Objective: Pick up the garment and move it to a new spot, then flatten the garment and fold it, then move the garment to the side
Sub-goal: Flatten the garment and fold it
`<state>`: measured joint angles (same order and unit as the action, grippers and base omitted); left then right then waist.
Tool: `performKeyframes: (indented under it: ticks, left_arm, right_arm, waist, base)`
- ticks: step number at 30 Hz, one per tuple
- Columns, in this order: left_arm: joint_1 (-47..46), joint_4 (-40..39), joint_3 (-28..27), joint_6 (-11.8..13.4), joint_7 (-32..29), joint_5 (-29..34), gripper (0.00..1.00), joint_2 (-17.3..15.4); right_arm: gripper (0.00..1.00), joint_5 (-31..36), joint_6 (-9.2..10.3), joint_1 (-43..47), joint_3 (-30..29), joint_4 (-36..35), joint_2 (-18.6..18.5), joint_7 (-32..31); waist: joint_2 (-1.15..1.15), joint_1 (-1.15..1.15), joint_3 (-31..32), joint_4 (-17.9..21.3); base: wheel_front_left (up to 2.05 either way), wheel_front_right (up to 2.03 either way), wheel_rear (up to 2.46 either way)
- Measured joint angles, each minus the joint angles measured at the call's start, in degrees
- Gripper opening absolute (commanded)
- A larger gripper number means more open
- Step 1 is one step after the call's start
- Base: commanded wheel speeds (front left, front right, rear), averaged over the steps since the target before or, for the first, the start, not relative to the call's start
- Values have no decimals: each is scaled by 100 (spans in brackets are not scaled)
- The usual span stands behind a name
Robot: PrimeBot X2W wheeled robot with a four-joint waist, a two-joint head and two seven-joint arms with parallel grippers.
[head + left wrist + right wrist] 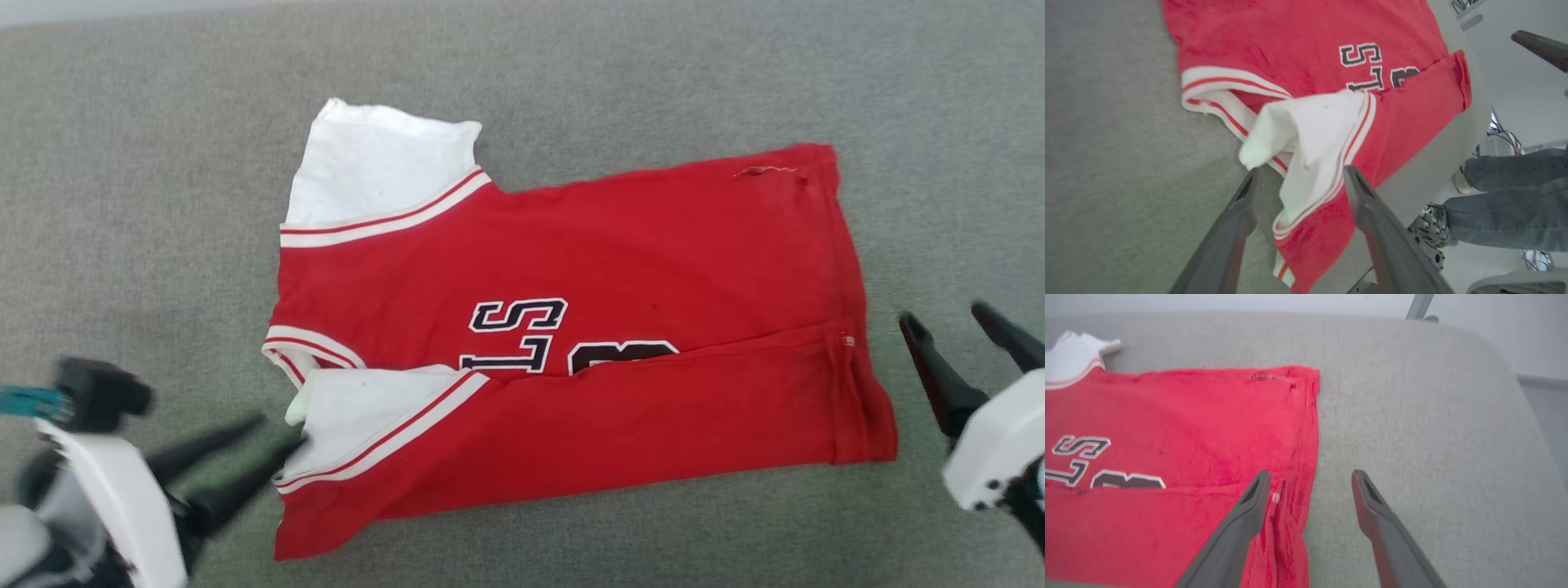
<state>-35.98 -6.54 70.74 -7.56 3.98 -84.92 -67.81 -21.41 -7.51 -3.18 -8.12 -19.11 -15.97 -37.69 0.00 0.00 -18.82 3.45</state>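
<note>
Nearest, at the bottom corners of head view: L gripper (282,431) low left, blurred, fingers spread w/ nothing pinched, tips just beside the garment's (620,269) collar-end edge. In L wrist view the L gripper (1302,170) stands wide apart w/ the white near sleeve (1310,130) showing between the fingers, not clamped. R gripper (945,314) low right, also spread, empty, near the hem end but apart from it. In R wrist view the R gripper (1310,473) straddles the hem edge, one finger over red cloth, other over the grey surface (1412,437). Garment (1188,416) lies on the grey surface (163,204), collar toward robot's left, hem toward its right. Near long side is folded up over the body, so the folded flap (653,425) covers the lower part of the black chest characters (522,331); near sleeve (359,412) sits on top w/ striped trim. Further back, red body flat, small frayed mark (763,170) by the far hem corner. Farthest, far sleeve (380,167) spread flat, white. Beyond the surface edge in L wrist view, a person's legs in jeans (1515,196).
</note>
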Motion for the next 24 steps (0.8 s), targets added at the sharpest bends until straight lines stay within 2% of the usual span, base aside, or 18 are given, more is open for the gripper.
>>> performKeyframes:
  ticks: [5,10,13,19,24]
  left_arm:
    - [-7,797,-282,13,639,-43,100,2]
    - [-370,1550,-609,151,872,65,100,324]
    - [-769,2015,-820,178,912,151,100,516]
    - [-1690,2899,-894,148,352,514,100,797]
    - [-2367,3613,-790,53,-492,704,100,907]
  right_arm:
    - [100,349,1,-209,361,236,236,1410]
    - [100,641,-1,-246,610,457,598,2638]
    - [100,767,1,-307,671,514,831,3100]
    - [100,846,1,-455,947,656,1092,3510]
    - [100,788,1,-471,1160,816,1218,3753]
  waist:
    - [0,0,196,138]
    - [0,0,295,434]
    - [0,0,284,643]
    - [0,0,94,1109]
    - [0,0,-189,1492]
  base:
    - [0,0,0]
    - [0,0,0]
    - [0,0,0]
    - [0,0,0]
    - [0,0,0]
